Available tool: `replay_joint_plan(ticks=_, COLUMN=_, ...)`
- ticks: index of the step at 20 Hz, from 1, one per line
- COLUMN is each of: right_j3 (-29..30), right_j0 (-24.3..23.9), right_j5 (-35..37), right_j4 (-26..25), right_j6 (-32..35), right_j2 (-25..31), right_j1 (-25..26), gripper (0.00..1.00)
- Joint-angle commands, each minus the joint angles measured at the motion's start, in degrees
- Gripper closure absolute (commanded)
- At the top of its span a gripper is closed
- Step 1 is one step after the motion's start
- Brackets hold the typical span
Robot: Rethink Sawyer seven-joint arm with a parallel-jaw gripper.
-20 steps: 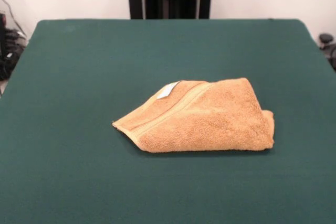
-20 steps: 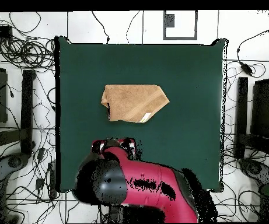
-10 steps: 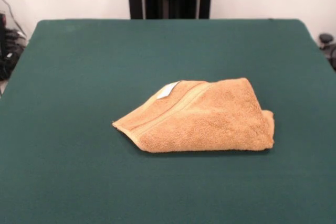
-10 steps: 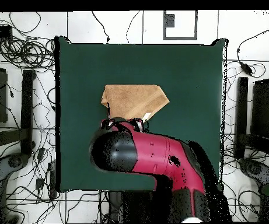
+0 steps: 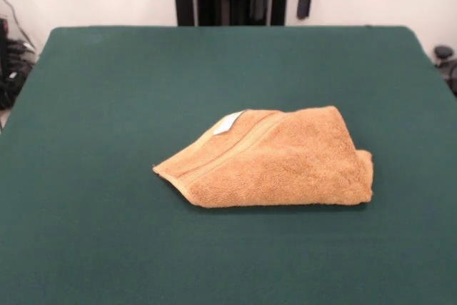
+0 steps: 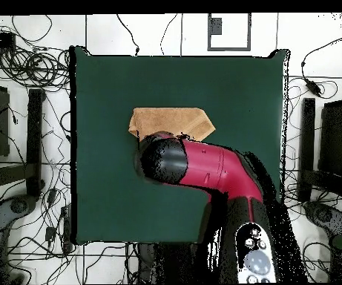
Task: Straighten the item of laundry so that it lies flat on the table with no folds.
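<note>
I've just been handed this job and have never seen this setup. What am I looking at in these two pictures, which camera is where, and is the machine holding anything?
The machine is one red and black robot arm on a stand at a table with a dark green top. One picture comes from a camera across the table, facing the robot: its stand is at the top edge, and only dark parts of the arm hang in there. The other looks straight down, with the robot's base at the bottom; here the arm reaches over the table and covers the near part of the towel. The towel is orange-tan, folded over on itself into a rough wedge, with a small white tag at its far edge. The end effector itself is not clearly visible in either picture, so I cannot tell whether it is open. Nothing appears to be held; the towel lies on the table.
</note>
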Motion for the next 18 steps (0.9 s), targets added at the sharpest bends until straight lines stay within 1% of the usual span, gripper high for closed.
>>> replay_joint_plan(ticks=1, right_j3=-6.7, right_j0=0.1, right_j5=-4.9, right_j4=-1.2, right_j6=5.1, right_j2=5.5, right_j1=10.1, gripper=0.00)
replay_joint_plan(ticks=6, right_j3=-11.6, right_j0=0.9, right_j5=-7.5, right_j4=-1.0, right_j6=6.4, right_j2=5.0, right_j1=15.8, gripper=0.00)
replay_joint_plan(ticks=10, right_j3=-13.6, right_j0=2.3, right_j5=-10.0, right_j4=0.3, right_j6=9.2, right_j2=4.4, right_j1=18.8, gripper=0.00)
replay_joint_plan(ticks=12, right_j3=-14.0, right_j0=3.5, right_j5=-11.3, right_j4=1.1, right_j6=11.2, right_j2=3.6, right_j1=19.8, gripper=0.00)
replay_joint_plan(ticks=15, right_j3=-13.0, right_j0=5.1, right_j5=-13.1, right_j4=3.0, right_j6=14.4, right_j2=3.2, right_j1=20.5, gripper=0.00)
replay_joint_plan(ticks=18, right_j3=-11.3, right_j0=5.2, right_j5=-14.0, right_j4=4.6, right_j6=15.1, right_j2=4.2, right_j1=20.3, gripper=0.00)
